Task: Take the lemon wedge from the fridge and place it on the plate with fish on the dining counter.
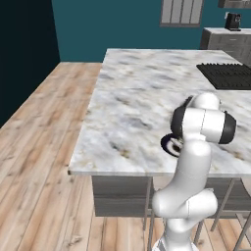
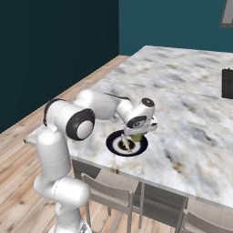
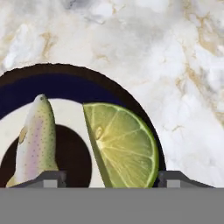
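- Gripper (image 3: 112,175) poised low over the plate (image 2: 113,146), jaws spread wide on either side of the lemon wedge (image 3: 120,144), tips apart from its flanks; judged released, not clamped.
- Lemon wedge over the plate's right half, just beside the fish (image 3: 35,140), overlapping the navy rim; whether fully at rest cannot be told.
- Plate near the front edge of the dining counter (image 1: 132,117), within easy reach of the arm.
- Placement judged essentially done; straight lift advised to avoid nudging the wedge.
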